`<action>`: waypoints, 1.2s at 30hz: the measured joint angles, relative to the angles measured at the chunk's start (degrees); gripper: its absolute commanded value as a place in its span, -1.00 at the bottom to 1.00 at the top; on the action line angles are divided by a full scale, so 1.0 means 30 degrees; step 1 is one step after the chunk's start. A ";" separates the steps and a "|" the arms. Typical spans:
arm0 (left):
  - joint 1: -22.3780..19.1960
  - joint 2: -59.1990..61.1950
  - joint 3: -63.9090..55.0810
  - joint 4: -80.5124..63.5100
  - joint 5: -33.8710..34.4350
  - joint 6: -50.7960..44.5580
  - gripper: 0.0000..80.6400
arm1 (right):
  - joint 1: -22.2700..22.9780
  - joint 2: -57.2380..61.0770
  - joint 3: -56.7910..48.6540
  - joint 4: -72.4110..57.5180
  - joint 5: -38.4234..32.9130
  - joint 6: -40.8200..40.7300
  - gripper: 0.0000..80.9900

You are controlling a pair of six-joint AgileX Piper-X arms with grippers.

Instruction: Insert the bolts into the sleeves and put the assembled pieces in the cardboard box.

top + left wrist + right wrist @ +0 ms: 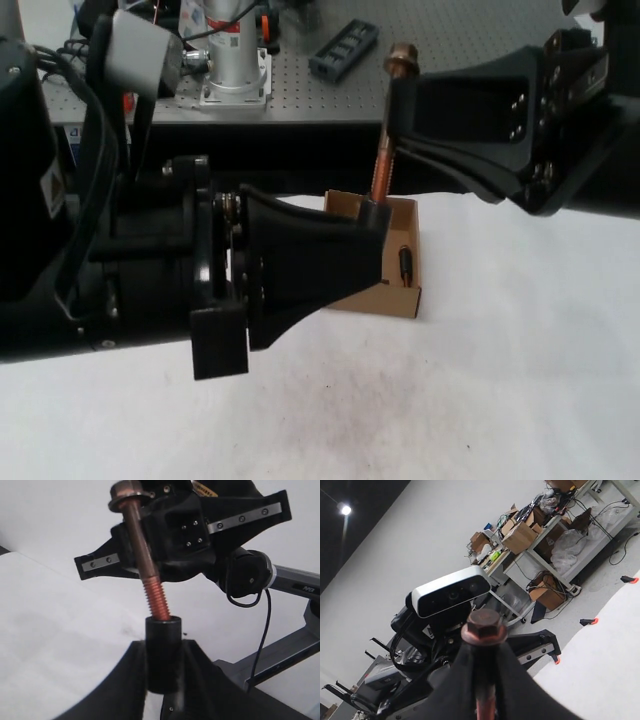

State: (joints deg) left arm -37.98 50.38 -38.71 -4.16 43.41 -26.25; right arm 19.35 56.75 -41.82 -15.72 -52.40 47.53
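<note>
High view: bolt upright, head up

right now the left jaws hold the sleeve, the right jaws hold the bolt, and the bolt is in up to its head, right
Not up to its head. The left wrist view shows only the thread tip of the bolt in the mouth of the sleeve, with most of the shank bare above. The rest holds.
</note>
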 measured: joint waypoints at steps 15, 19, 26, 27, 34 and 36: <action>-0.0039 0.0000 0.0000 -0.0270 -0.2040 -0.0620 -0.98 | -0.0255 -0.0192 0.0000 -0.0534 -0.1581 -0.2854 -0.11; 0.0061 0.0148 0.0000 -0.0384 -0.4530 -0.0620 -0.98 | -0.2104 -0.1349 0.0026 0.0964 -0.1750 -0.3096 -0.21; 0.1324 0.3217 -0.1110 -0.1447 -0.6132 -0.0641 -0.98 | -0.4675 -0.4127 0.0026 0.7090 -0.2027 -0.6021 -0.28; 0.1476 0.3995 -0.1515 -0.1495 -0.6270 -0.0685 -0.98 | -0.4848 -0.4678 0.0026 0.8349 -0.1890 -0.6686 -0.28; 0.1893 1.2578 -0.8416 0.1282 -0.8947 0.1328 -0.98 | -0.4999 -0.7595 0.0026 1.5049 -0.0040 -0.9465 -0.34; 0.1893 1.3637 -0.9652 0.2218 -0.9620 0.1739 -0.98 | -0.4999 -0.8295 0.0081 1.6358 0.0452 -0.9820 -0.39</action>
State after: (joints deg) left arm -32.31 91.30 -67.67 2.49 14.55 -21.03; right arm 4.36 31.87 -41.58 33.35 -51.05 18.07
